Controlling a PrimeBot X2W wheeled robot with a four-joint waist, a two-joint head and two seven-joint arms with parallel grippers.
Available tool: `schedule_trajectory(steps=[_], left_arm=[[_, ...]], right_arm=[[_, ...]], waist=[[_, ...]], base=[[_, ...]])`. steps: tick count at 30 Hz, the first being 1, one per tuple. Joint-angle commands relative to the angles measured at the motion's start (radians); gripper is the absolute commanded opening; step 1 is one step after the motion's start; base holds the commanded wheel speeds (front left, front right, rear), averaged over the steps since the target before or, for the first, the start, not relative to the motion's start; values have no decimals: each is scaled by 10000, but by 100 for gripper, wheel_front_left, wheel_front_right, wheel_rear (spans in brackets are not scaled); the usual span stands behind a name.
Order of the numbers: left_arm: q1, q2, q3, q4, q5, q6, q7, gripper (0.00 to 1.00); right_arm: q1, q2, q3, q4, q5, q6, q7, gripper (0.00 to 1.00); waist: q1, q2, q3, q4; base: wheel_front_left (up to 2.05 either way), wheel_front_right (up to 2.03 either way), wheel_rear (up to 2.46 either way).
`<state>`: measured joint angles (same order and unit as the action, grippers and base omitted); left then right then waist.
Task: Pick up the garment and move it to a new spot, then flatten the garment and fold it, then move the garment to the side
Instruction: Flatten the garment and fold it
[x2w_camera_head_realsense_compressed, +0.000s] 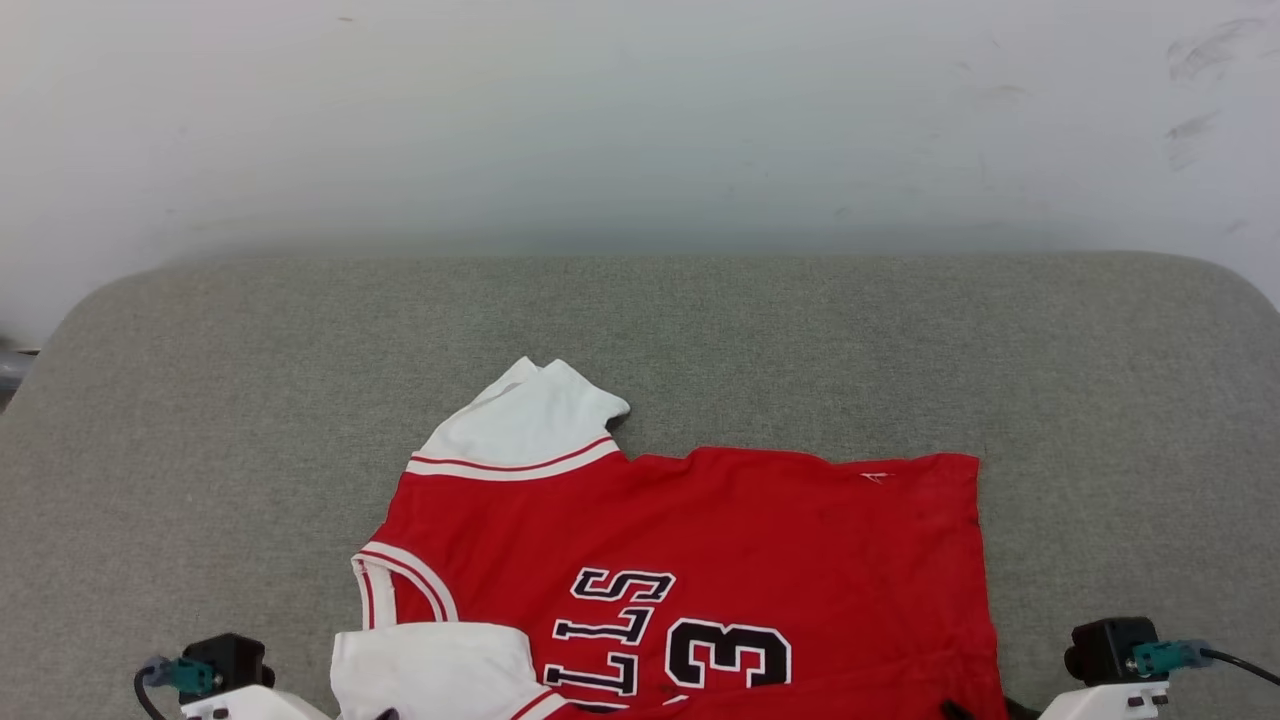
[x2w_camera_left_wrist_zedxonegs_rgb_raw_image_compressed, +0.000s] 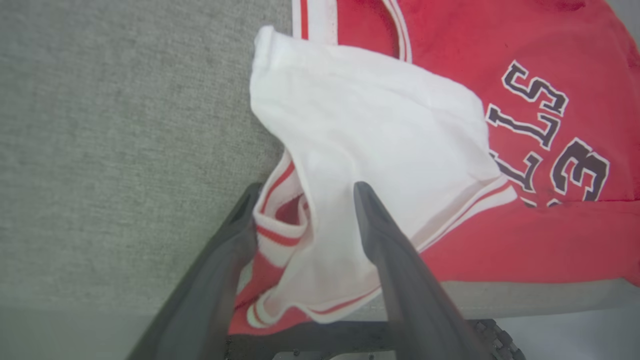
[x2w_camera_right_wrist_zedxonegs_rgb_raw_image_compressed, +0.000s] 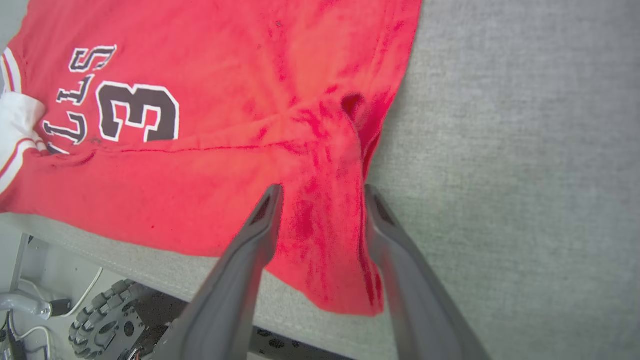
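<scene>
The garment (x2w_camera_head_realsense_compressed: 700, 560), a red T-shirt with white sleeves and black lettering, lies spread on the grey padded surface (x2w_camera_head_realsense_compressed: 640, 340), its near edge close to the front. One white sleeve (x2w_camera_head_realsense_compressed: 530, 420) sticks out toward the back. My left gripper (x2w_camera_left_wrist_zedxonegs_rgb_raw_image_compressed: 305, 205) is open, its fingers on either side of the other white sleeve (x2w_camera_left_wrist_zedxonegs_rgb_raw_image_compressed: 380, 130) and its striped cuff at the front left. My right gripper (x2w_camera_right_wrist_zedxonegs_rgb_raw_image_compressed: 322, 195) is open too, straddling the wrinkled red bottom corner (x2w_camera_right_wrist_zedxonegs_rgb_raw_image_compressed: 330, 250) at the front right.
The grey padded surface stretches wide to the left, right and back of the shirt, ending at a pale wall (x2w_camera_head_realsense_compressed: 640, 120). Below its front edge the robot's wheeled base (x2w_camera_right_wrist_zedxonegs_rgb_raw_image_compressed: 100, 320) and cables show.
</scene>
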<state>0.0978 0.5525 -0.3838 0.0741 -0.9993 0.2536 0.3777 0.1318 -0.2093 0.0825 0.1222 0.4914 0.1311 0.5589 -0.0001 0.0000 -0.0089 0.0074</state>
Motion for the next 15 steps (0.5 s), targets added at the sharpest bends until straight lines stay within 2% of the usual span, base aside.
schedule_trajectory(steps=[1,8,9,12,15], left_arm=[[-201,-9,36,24,104,-87,-102,100],[-1367,32,308,23,931,-33,-1245,100],[-1367,32,308,23,931,-33,-1245,100],[-2174,5,408,125,1330,-87,-1732,100],[-2694,28,449,189,1507,-142,-1866,100]], right_arm=[[-28,94,-51,-98,-140,-8,-241,100],[-724,661,-849,-649,-1697,-8,-3000,100],[-724,661,-849,-649,-1697,-8,-3000,100],[-1185,886,-1021,-1125,-2421,-8,-3922,100],[-1409,975,-1011,-1451,-2562,-8,-4176,100]], waist=[[1,0,4,-13],[1,0,90,-250],[1,0,90,-250],[1,0,427,-465],[1,0,741,-612]], base=[[0,0,0],[0,0,0],[0,0,0],[0,0,0],[0,0,0]])
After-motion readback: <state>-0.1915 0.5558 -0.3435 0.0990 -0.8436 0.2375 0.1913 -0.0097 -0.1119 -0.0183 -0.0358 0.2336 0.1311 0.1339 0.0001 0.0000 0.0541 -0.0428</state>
